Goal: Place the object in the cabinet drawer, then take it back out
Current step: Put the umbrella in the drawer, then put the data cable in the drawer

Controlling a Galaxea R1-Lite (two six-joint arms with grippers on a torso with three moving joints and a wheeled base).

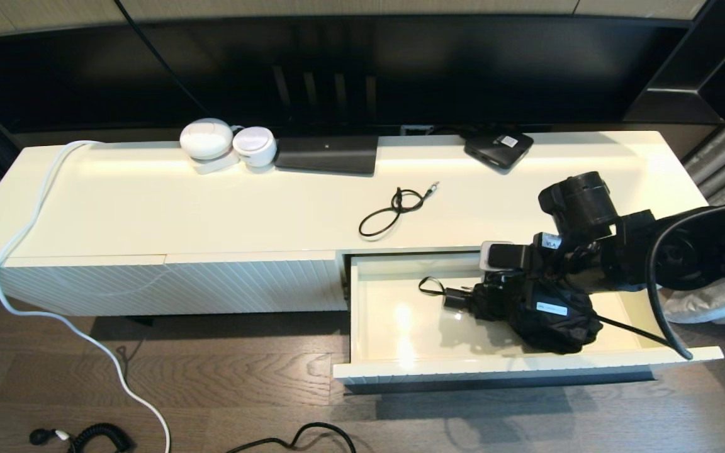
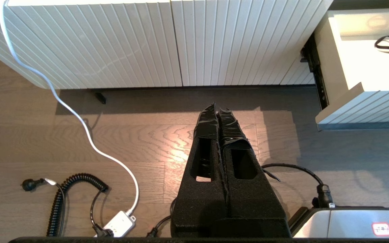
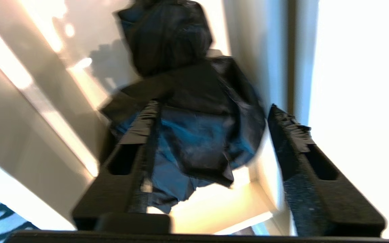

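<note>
The folded black umbrella [image 1: 526, 311] lies inside the open cabinet drawer [image 1: 375, 368], toward its right side, strap end pointing left. The right end effector [image 3: 211, 141] sits low over the bundle with its fingers [image 3: 292, 135] apart, straddling the fabric without clamping it. Judged step: release after placement. Lift straight up so loose cloth does not snag; regrasp at the firm core. The right arm reaches in from the right. The left end effector [image 2: 218, 114] hangs above the floor, fingers together.
</note>
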